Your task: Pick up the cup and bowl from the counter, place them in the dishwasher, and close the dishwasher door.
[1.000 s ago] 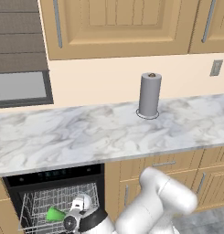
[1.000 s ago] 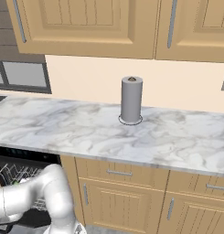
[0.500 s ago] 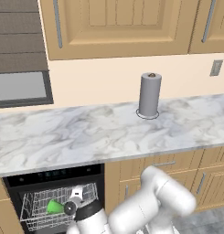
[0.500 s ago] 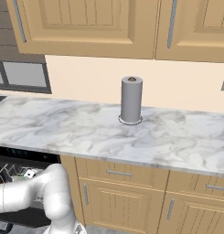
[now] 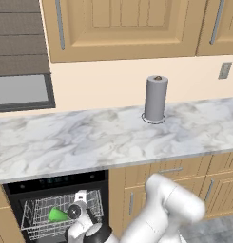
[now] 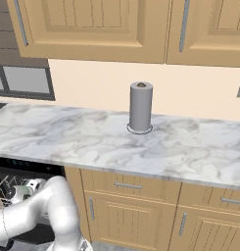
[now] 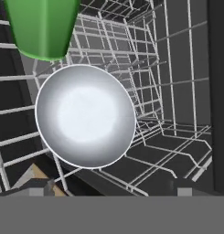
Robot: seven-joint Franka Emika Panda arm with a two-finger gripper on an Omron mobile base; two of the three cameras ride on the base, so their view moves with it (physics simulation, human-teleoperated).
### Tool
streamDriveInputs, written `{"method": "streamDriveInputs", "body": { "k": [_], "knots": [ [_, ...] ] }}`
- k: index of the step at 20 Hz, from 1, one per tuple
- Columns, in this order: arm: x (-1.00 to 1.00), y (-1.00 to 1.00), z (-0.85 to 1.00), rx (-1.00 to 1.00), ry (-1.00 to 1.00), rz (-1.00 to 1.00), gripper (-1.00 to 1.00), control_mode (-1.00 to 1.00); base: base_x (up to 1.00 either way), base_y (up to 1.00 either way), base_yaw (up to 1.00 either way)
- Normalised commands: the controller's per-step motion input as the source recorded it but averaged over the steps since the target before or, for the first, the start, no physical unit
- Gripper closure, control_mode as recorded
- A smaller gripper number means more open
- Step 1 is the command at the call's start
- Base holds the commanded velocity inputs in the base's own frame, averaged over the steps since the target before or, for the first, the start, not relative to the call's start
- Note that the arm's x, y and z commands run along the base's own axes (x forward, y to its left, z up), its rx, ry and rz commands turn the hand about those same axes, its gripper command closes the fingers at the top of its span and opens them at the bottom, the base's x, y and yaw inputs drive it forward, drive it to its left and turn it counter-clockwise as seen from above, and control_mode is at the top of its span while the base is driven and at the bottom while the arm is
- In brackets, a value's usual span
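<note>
Bowl (image 7: 85, 116) sits dead ahead of gripper (image 7: 109, 186) in the dishwasher rack (image 7: 177, 91), jaws spread wide and empty, cup (image 7: 40, 27) just beyond.

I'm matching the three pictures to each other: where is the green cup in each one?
Left base view: cup lies low left in the white rack, left of the gripper.
Right base view: cup not in it.
Hand view: cup at top left, above the bowl.
Shared landmark: the rack.
</note>
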Motion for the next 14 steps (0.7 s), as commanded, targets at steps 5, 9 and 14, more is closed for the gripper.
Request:
{"method": "streamDriveInputs", "body": {
  "k": [5,9,14],
  "knots": [
    [-0.56,0.41,0.0,0.0,-0.01,0.0,-1.0,-1.0,0.0,0.0,0.0],
    [-0.49,0.38,0.0,0.0,0.0,0.0,-1.0,-1.0,0.0,0.0,0.0],
    [-0.35,0.35,0.0,0.0,0.0,0.0,-1.0,-1.0,0.0,0.0,0.0]
  ]
}}
